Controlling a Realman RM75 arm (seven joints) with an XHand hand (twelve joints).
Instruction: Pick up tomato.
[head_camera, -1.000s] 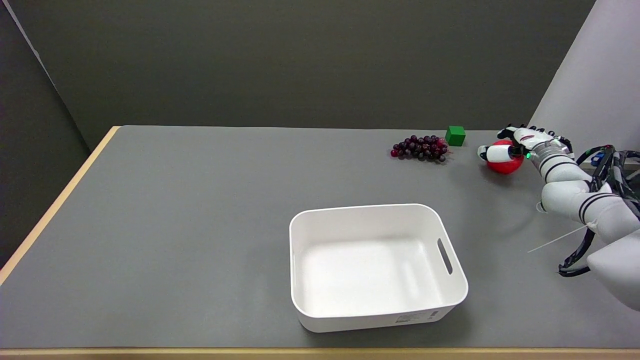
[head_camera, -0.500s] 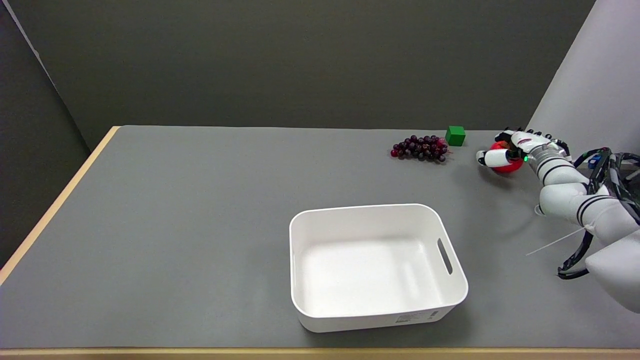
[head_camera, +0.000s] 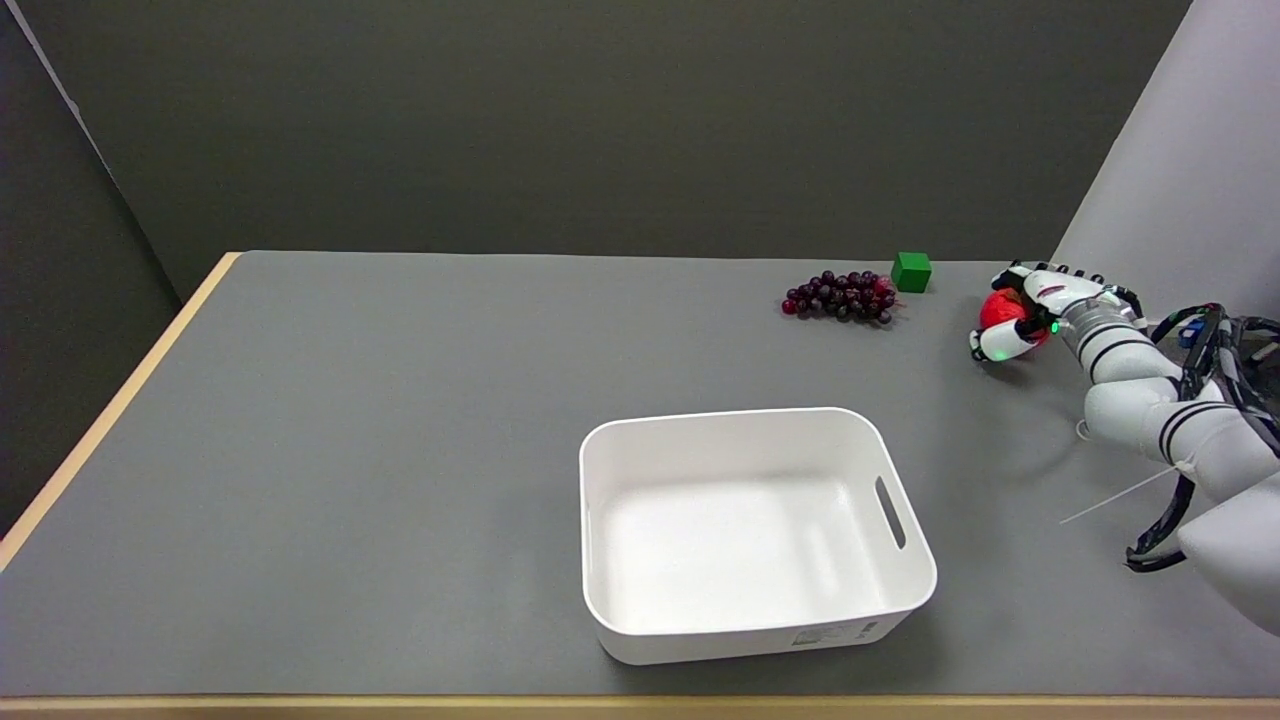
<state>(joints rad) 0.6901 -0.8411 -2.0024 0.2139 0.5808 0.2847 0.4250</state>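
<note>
The red tomato (head_camera: 1003, 309) is at the far right of the grey table, wrapped by my right hand (head_camera: 1030, 312). The fingers curl over its top and the thumb closes under its near side, so only part of the red shows. A shadow lies on the table just below the hand, and whether the tomato still touches the table cannot be told. The right arm reaches in from the lower right.
A bunch of dark purple grapes (head_camera: 840, 296) and a green cube (head_camera: 911, 271) lie just left of the hand. A white bin (head_camera: 750, 440) stands at the table's near middle. Black cables hang along the arm (head_camera: 1180, 430).
My hand has closed tighter around the tomato, the thumb swinging in under it. Less of the tomato shows than a second ago.
</note>
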